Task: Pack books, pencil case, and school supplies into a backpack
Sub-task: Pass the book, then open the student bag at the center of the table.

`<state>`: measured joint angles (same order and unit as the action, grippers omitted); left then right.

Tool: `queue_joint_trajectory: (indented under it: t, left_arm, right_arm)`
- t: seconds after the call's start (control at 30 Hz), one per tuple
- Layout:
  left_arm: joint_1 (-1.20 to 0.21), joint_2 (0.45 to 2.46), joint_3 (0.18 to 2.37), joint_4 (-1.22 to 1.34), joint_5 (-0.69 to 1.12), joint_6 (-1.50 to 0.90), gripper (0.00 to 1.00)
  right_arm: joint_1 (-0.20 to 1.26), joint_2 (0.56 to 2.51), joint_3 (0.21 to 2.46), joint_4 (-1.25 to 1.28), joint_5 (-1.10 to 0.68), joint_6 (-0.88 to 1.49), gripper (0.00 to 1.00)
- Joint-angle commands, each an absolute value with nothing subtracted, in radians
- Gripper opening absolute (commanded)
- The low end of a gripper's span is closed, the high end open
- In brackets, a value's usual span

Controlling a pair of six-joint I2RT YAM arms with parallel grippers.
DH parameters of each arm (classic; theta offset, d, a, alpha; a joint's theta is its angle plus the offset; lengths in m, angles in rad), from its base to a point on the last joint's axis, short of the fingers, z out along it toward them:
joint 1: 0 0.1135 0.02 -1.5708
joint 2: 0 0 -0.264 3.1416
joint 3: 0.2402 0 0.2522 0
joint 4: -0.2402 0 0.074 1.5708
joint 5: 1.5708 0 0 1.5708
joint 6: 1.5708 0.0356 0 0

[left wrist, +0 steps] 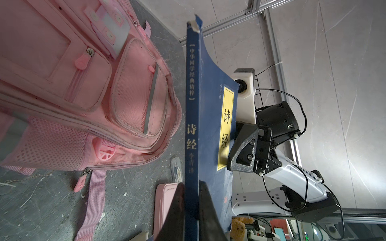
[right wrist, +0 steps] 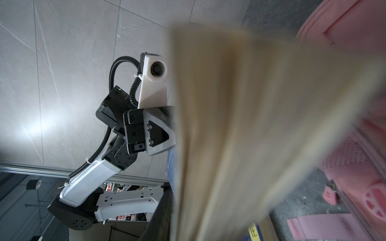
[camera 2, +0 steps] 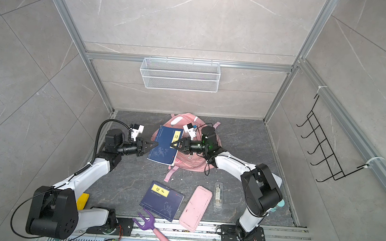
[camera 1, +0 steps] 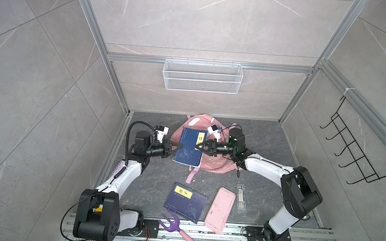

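While I steady the thin dark navy softcover book above the pale pink fabric backpack, mid-frame | my left gripper clamps its spine | my right gripper is closing on the page edge, so it cannot sag.

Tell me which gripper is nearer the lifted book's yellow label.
Right. The right gripper is closing on the lifted book at the yellow label's edge; the left gripper clamps the opposite spine side.
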<state>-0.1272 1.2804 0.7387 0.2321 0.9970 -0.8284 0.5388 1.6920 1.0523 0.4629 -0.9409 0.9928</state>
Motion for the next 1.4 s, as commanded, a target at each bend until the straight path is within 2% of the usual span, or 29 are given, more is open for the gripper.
queue_joint_trajectory:
  t: [0.0, 0.13, 0.23, 0.3, 0.4, 0.47, 0.53, 0.67, 0.83, 0.97, 1.13, 1.37]
  left_arm:
    - [-0.134, 1.284, 0.783, 0.258, 0.984, -0.797, 0.0]
    - [-0.142, 1.294, 0.797, 0.219, 0.974, -0.77, 0.0]
    - [-0.152, 1.304, 0.811, 0.197, 0.962, -0.752, 0.05]
    - [-0.157, 1.313, 0.824, 0.176, 0.948, -0.736, 0.15]
    - [-0.163, 1.325, 0.861, 0.064, 0.887, -0.676, 0.43]
    - [-0.164, 1.328, 0.881, 0.011, 0.856, -0.648, 0.51]
    - [-0.166, 1.333, 0.897, -0.014, 0.835, -0.63, 0.56]
    - [-0.206, 1.363, 0.974, -0.128, 0.749, -0.557, 0.57]
    - [-0.361, 1.468, 1.144, -0.328, 0.537, -0.422, 0.56]
    - [-0.462, 1.573, 1.25, -0.37, 0.427, -0.392, 0.56]
    - [-0.642, 1.796, 1.496, -0.533, 0.207, -0.276, 0.56]
    - [-0.809, 2.081, 1.846, -0.716, -0.027, -0.205, 0.55]
  right_arm:
    - [0.543, 1.659, 1.061, 0.413, -0.935, 0.939, 0.19]
    - [0.542, 1.644, 1.071, 0.348, -0.929, 0.918, 0.0]
    - [0.543, 1.62, 1.072, 0.287, -0.914, 0.89, 0.0]
    - [0.54, 1.603, 1.072, 0.247, -0.901, 0.874, 0.0]
    - [0.532, 1.563, 1.069, 0.174, -0.874, 0.845, 0.0]
    - [0.517, 1.532, 1.07, 0.097, -0.846, 0.808, 0.0]
    - [0.494, 1.502, 1.069, 0.013, -0.819, 0.769, 0.0]
    - [0.416, 1.445, 1.054, -0.13, -0.767, 0.717, 0.0]
    - [0.315, 1.402, 1.08, -0.373, -0.621, 0.617, 0.0]
    - [0.237, 1.365, 1.095, -0.504, -0.508, 0.574, 0.0]
    - [0.109, 1.262, 1.071, -0.592, -0.448, 0.533, 0.0]
    - [0.068, 1.134, 1.03, -0.667, -0.255, 0.557, 0.0]
